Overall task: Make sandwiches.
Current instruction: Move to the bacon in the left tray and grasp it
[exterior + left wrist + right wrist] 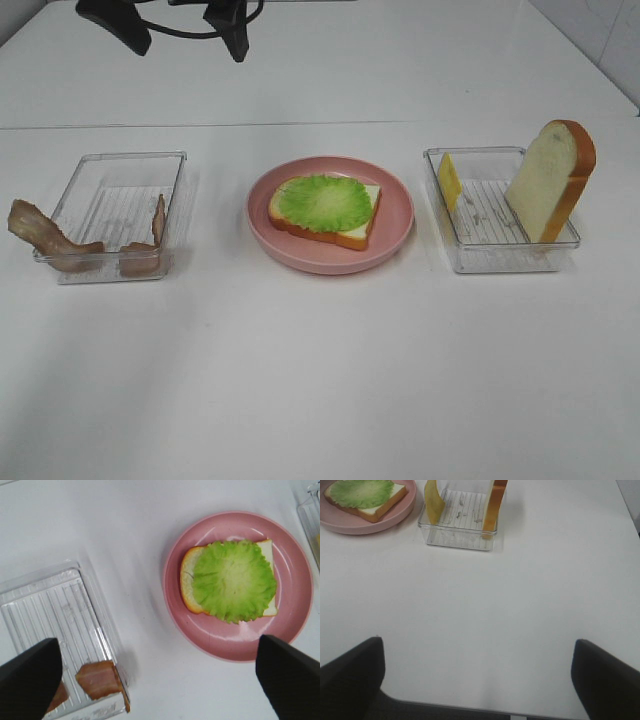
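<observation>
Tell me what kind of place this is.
Likely a lab bench, not a kitchen: bare white table, toy bread with lettuce on a pink plate, clear tray with bacon strips.

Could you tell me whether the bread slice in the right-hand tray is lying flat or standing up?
Standing on edge, leaning: the bread slice rises well above the rim of the tray, bottom edge inside.

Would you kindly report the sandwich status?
Both jaws open, empty. Green lettuce leaf on white bread slice, round pink plate. Brown bacon strips, yellow cheese slice unplaced. Nothing blocking.
</observation>
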Available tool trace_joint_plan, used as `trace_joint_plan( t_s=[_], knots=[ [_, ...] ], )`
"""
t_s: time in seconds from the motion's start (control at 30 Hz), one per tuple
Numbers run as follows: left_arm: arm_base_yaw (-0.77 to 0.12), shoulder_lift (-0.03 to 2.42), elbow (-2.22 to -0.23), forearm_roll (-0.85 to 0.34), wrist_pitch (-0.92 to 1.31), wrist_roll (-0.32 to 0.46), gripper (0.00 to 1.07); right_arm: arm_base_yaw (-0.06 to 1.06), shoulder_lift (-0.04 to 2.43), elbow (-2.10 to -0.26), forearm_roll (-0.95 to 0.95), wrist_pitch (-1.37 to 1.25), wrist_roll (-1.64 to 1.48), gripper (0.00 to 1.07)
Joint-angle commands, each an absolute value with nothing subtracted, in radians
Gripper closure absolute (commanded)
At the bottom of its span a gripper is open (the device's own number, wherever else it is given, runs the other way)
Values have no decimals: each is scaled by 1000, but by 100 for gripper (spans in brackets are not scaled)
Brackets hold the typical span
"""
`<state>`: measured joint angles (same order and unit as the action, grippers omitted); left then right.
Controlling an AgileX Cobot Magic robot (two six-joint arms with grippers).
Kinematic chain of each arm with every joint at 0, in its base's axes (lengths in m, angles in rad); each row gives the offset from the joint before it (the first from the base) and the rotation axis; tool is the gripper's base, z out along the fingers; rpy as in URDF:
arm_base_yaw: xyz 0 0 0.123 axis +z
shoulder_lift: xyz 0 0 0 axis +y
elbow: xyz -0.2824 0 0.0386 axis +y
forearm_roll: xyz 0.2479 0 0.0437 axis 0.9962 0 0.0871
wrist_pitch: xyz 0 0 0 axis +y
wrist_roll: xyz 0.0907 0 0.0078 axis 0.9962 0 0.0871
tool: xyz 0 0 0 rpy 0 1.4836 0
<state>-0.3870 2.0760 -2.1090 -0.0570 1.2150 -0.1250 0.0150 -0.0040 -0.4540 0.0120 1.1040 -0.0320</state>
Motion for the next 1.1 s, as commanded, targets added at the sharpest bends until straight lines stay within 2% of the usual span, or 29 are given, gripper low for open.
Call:
trace_joint_plan(
  t_s=[0.03, 0.47, 0.53, 0.6, 0.77, 1.1],
  knots=[
    [-378, 2020, -2049, -55, 1317, -148, 8, 11, -38, -453, 17, 1102, -30, 9],
    [-360, 1947, -1830, -47, 1312, -261, 8, 11, -38, -453, 17, 1102, -30, 9],
    [-360, 1947, -1797, -32, 1312, -271, 8, 11, -38, -453, 17, 1102, -30, 9],
    [-360, 1947, -1743, 19, 1285, -318, 8, 11, -38, -453, 17, 1102, -30, 9],
    [-360, 1960, -1694, 29, 1216, -365, 8, 11, -38, -453, 17, 1102, -30, 9],
    [-360, 2016, -1690, 23, 1163, -394, 8, 11, -38, -453, 17, 1102, -30, 9]
  ],
)
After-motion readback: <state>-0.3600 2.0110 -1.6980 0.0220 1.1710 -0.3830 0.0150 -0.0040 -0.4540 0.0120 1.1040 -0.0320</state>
